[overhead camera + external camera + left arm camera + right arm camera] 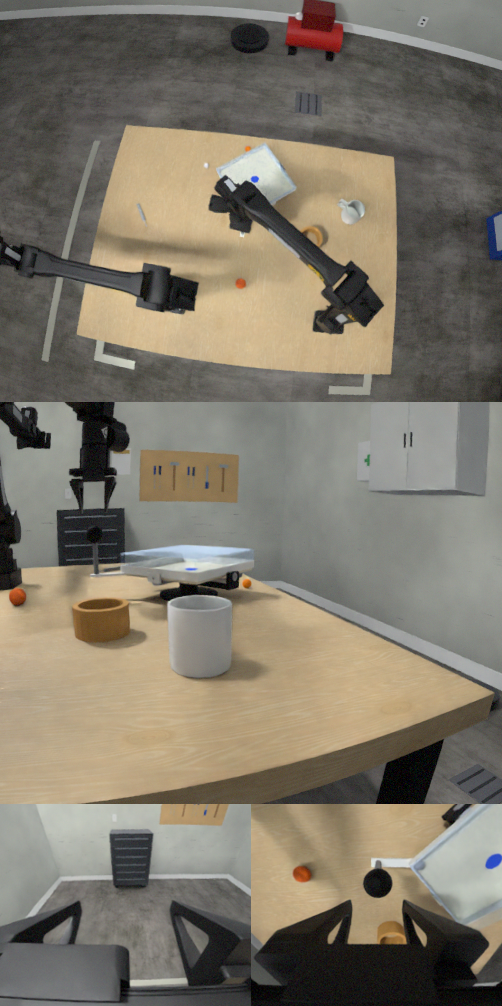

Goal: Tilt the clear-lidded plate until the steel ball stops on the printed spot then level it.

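The clear-lidded plate (pixel 286 191) (pixel 175 574) (pixel 435 892) stands on a dark base; its exact tilt is hard to judge. The blue printed spot (pixel 255 179) (pixel 191 569) (pixel 494 861) shows through the lid. A small grey round shape (pixel 419 865) shows at the plate's handle-side corner; I cannot tell if it is the steel ball. A white bar (pixel 396 863) carries a post with a black knob (pixel 94 534) (pixel 377 883). My right gripper (pixel 94 510) (pixel 376 904) is partly open, empty, above the knob. My left gripper (pixel 125 905) is wide open and empty, far from the plate.
A red ball (pixel 240 283) (pixel 17 597) (pixel 302 873), an orange ring-shaped dish (pixel 101 622) (pixel 391 927) and a white mug (pixel 352 215) (pixel 200 639) stand on the table. A small orange ball (pixel 248 148) (pixel 247 583) lies behind the plate. A grey pen (pixel 142 213) lies at the left.
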Robot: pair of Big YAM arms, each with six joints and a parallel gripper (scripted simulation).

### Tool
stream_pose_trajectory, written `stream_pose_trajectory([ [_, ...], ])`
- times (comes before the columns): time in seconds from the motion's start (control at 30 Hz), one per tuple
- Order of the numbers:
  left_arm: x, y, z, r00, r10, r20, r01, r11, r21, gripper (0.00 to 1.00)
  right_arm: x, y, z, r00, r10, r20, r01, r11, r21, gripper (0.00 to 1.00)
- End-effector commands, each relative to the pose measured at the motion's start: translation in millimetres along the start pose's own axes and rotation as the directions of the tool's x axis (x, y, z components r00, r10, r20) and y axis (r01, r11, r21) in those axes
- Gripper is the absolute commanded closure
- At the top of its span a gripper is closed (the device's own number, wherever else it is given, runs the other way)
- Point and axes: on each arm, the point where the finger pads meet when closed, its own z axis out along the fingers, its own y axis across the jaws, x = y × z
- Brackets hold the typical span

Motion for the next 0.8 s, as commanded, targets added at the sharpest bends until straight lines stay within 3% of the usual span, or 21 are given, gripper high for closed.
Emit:
stream_pose_trajectory([
  [0.0, -20, 9, -8, 0.999, -0.009, 0.052, 0.01, 1.0, -0.018, 0.0, -1, -5, 8, 1.0, -0.008, -0.003, 0.008, 1.0, -0.002, 0.43],
  [0.77, -20, 9, -8, 0.999, -0.009, 0.052, 0.01, 1.0, -0.018, 0.0, 2, -7, 23, 1.0, -0.005, 0.001, 0.005, 1.0, 0.001, 0.43],
])
